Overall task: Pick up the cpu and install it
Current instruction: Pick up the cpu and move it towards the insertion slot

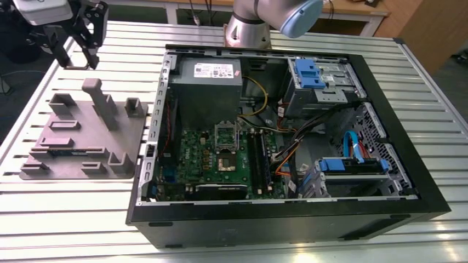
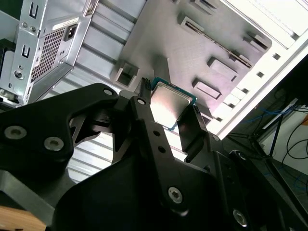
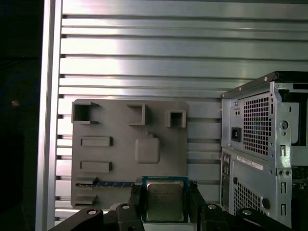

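Since the cpu [image 3: 163,201] sits clamped between the jaws in the first wrist view, silver lid toward the camera and green rim pinched on two opposite edges, you treat this step as the carry; that is a judgement from the grip and the height. The gripper [image 1: 79,55] hangs well above the grey fixture plate [image 1: 76,131] in the exterior view, so the chip is out of its nest and clear of the plate's upright posts below the jaws. The fingers [image 2: 147,118] in the second wrist view bear on the chip's edges alone, with nothing pressing on the lid, and that is the contact you want. Leave the grip force alone: more risks bowing the thin carrier, less lets the chip slip down between the jaws. The contact patches look narrow, so a jolt could likely pivot the chip about them. Hold the wrist level, travel slowly and avoid hard stops. The open computer case [image 1: 292,219] lies off to one side of the jaws and lower, with what looks like the open socket [image 1: 223,159] on its green board. Pass the case wall with clear margin beneath the jaws, and watch that the chip stays square between them.
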Robot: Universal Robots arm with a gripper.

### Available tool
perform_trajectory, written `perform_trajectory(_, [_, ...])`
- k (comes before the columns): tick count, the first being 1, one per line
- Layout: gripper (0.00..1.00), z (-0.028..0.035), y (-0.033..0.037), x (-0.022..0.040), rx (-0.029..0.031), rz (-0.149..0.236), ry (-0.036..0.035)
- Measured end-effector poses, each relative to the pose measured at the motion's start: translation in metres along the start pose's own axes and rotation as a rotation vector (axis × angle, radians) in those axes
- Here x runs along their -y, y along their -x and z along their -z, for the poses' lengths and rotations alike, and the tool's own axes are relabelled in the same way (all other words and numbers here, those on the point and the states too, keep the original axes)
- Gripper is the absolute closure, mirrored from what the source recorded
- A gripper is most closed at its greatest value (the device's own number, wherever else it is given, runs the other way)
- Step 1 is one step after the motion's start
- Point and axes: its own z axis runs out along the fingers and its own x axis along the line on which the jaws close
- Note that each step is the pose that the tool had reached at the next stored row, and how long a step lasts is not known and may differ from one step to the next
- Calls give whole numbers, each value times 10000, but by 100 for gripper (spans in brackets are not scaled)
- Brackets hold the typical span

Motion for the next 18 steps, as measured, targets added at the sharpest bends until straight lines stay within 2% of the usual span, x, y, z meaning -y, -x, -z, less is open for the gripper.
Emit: perform_trajectory(18, [53,1,39,0,0,0,0])
